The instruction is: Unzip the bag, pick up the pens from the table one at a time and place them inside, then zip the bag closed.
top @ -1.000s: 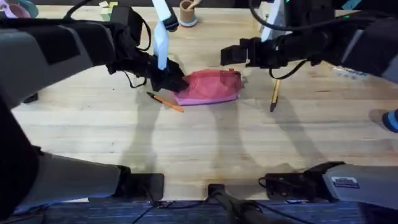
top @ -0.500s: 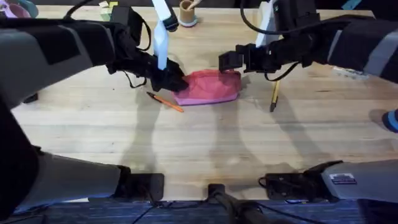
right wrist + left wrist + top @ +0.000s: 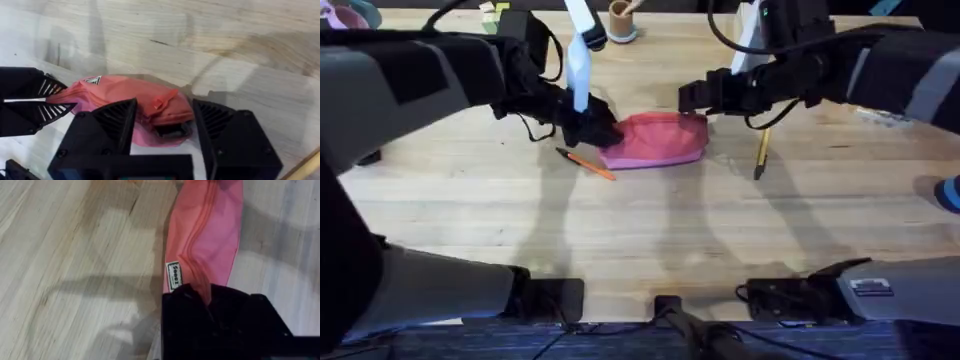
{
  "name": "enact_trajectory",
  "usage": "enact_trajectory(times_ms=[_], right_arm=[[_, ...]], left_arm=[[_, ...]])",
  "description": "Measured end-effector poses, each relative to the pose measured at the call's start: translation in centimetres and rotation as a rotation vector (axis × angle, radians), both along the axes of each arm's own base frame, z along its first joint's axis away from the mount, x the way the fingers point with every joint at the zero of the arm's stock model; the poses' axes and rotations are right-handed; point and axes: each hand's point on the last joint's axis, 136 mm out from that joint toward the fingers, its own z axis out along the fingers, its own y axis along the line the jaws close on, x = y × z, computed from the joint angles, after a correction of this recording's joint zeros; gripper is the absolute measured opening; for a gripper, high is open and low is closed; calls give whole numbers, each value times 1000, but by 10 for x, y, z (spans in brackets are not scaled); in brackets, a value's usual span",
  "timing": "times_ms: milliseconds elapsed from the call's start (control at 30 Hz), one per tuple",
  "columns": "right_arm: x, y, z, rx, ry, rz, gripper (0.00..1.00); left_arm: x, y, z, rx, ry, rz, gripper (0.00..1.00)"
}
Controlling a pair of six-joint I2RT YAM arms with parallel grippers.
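Pink bag (image 3: 655,140) between both hands, orange pen (image 3: 586,163) beside.

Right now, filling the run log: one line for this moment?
left gripper: shut on bag end | right gripper: open at zipper end | pens on table

Two grey-shelled arms with black joints and looping black cables; right tool (image 3: 165,131) has ribbed black fingers (image 3: 116,120).

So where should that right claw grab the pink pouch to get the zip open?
Probably the small zipper pull tab at the bag's end nearest the right gripper. It sticks up from the fabric, so open fingers coming down from above could straddle it. The left gripper pinches the opposite end, which should steady the pull along the zip.
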Motion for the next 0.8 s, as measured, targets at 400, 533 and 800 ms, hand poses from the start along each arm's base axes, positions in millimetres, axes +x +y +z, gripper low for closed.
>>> enact_trajectory(times_ms=[400, 533, 800], right_arm=[[1, 1, -2, 5, 5, 0, 306], [1, 1, -2, 6, 5, -2, 162], [1, 2, -2, 13, 10, -8, 34]], left_arm=[[0, 0, 0, 0, 0, 0, 42], [0, 0, 0, 0, 0, 0, 42], [0, 0, 0, 0, 0, 0, 42]])
